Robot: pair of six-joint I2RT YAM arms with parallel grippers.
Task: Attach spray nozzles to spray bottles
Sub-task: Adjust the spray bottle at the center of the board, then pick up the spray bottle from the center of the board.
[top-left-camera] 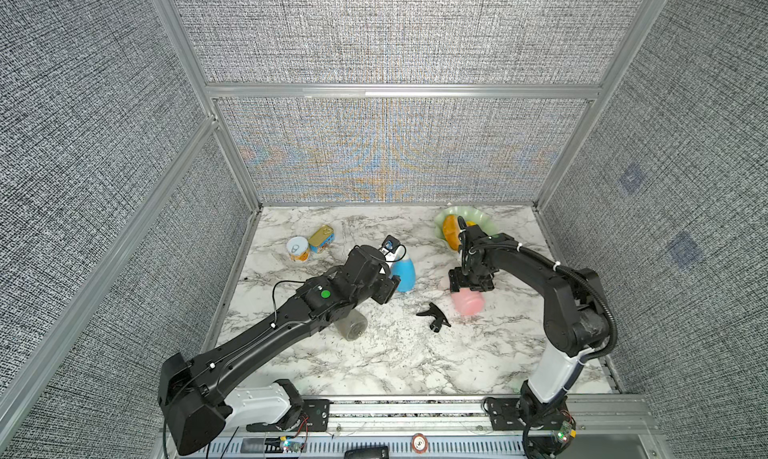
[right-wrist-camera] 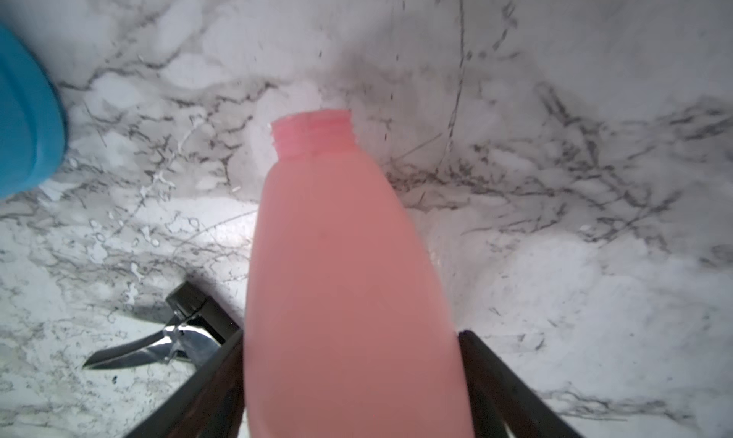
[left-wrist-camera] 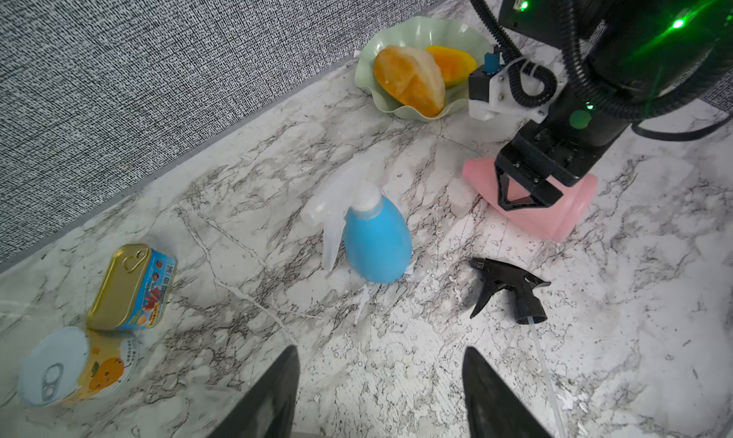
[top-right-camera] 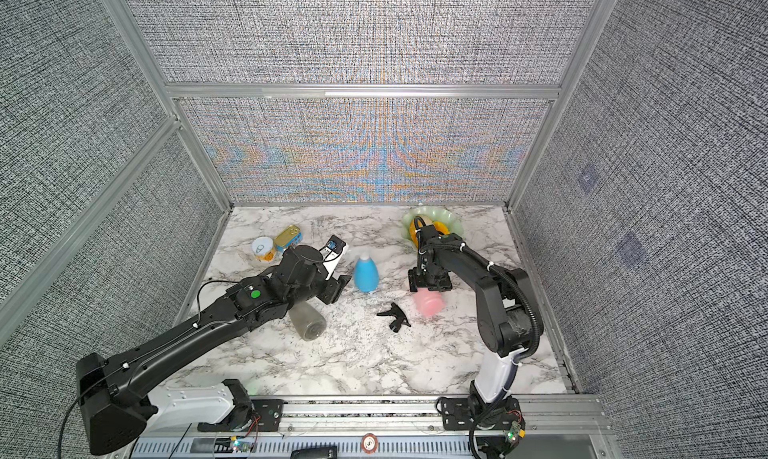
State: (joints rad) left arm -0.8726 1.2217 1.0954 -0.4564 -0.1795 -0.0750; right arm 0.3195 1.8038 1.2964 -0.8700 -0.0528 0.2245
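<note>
The pink spray bottle (right-wrist-camera: 345,277) is tilted, its threaded neck bare, and my right gripper (right-wrist-camera: 351,333) is shut on its body; both top views show this pair (top-left-camera: 467,305) (top-right-camera: 428,305). A black spray nozzle (top-left-camera: 434,316) (left-wrist-camera: 511,289) lies loose on the marble just left of it. The blue spray bottle (top-left-camera: 406,275) (left-wrist-camera: 377,245) stands upright with a white nozzle (left-wrist-camera: 337,202) on its neck. My left gripper (left-wrist-camera: 380,350) (top-left-camera: 388,288) hovers open and empty beside the blue bottle. The smoky grey bottle (top-left-camera: 352,326) (top-right-camera: 307,322) lies on its side, partly under my left arm.
Two tin cans (top-left-camera: 299,249) (top-left-camera: 321,238) sit at the back left. A pale green bowl (top-left-camera: 484,218) with orange fruit pieces stands at the back right, behind my right wrist. Grey fabric walls close in the back and both sides of the table.
</note>
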